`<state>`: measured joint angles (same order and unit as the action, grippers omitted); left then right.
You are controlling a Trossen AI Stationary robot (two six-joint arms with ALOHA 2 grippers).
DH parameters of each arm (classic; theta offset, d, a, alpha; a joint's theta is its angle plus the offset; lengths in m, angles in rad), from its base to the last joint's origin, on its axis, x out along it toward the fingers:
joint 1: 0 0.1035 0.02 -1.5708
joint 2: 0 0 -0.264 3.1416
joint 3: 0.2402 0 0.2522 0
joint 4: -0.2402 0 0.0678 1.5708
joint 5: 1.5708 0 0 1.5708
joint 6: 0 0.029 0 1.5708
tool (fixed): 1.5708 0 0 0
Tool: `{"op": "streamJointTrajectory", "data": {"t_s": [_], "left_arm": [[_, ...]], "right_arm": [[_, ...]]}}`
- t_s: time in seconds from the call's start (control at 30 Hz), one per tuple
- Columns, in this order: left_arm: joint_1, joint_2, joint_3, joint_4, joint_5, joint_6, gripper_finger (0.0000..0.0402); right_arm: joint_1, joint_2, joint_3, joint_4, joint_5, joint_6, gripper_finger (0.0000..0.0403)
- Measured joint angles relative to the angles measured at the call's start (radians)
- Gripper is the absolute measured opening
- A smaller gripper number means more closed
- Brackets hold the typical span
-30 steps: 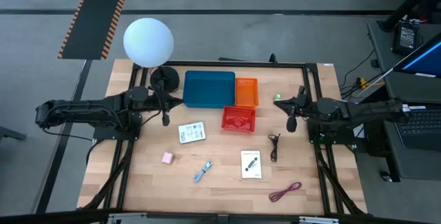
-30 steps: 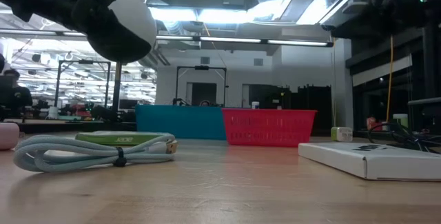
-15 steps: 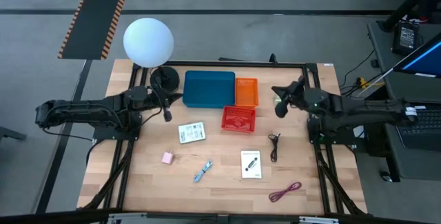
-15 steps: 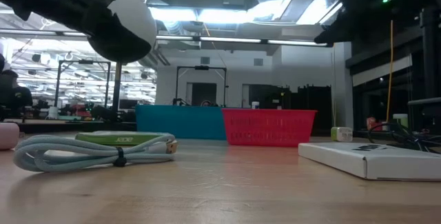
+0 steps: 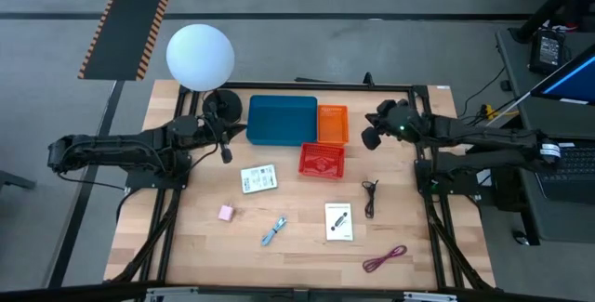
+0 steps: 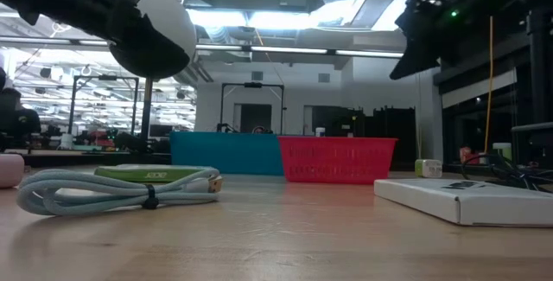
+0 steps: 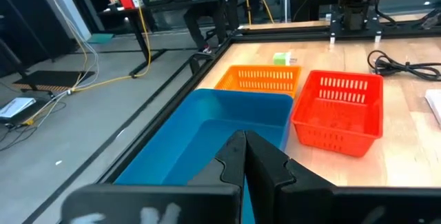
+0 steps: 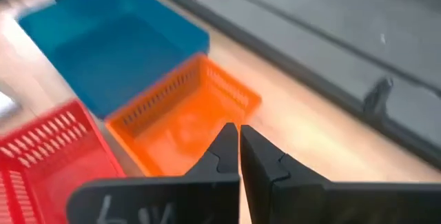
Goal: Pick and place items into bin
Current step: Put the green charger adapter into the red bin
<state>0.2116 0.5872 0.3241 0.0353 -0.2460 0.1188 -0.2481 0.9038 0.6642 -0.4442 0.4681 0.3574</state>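
Note:
Three bins stand at the table's far middle: blue (image 5: 282,120), orange (image 5: 332,124) and red (image 5: 322,160). Loose on the wood lie two white cards (image 5: 258,178) (image 5: 338,220), a pink cube (image 5: 225,212), a coiled light-blue cable (image 5: 273,230), a black cable (image 5: 370,195) and a maroon cable (image 5: 385,258). A tiny green piece (image 7: 280,58) sits just right of the orange bin. My left gripper (image 5: 223,153) hangs shut left of the blue bin. My right gripper (image 5: 369,139) hangs shut just right of the orange bin, above the table.
A white globe lamp (image 5: 199,56) on a black base (image 5: 221,107) stands at the far left corner. Black frame rails (image 5: 423,153) run along the table's sides. Open wood lies between the cards and along the near edge.
My right gripper has swung toward the table's far edge, from beside the red bin to a spot just right of the orange bin, tipping its fingers downward as it went. It stays shut. No item has moved.

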Motion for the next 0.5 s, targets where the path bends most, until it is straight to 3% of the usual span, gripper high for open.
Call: {"op": "streamJointTrajectory", "data": {"t_s": [0.2,0.5], "left_arm": [[0.0,0.0,0.0,0.026,-0.025,0.0,0.0003],[0.0,0.0,0.0,0.029,-0.025,0.0,0.0003]], "right_arm": [[0.0,0.1,0.102,-0.226,0.001,0.144,0.0],[0.0,0.15,0.112,-0.296,0.021,0.261,0.0]]}}
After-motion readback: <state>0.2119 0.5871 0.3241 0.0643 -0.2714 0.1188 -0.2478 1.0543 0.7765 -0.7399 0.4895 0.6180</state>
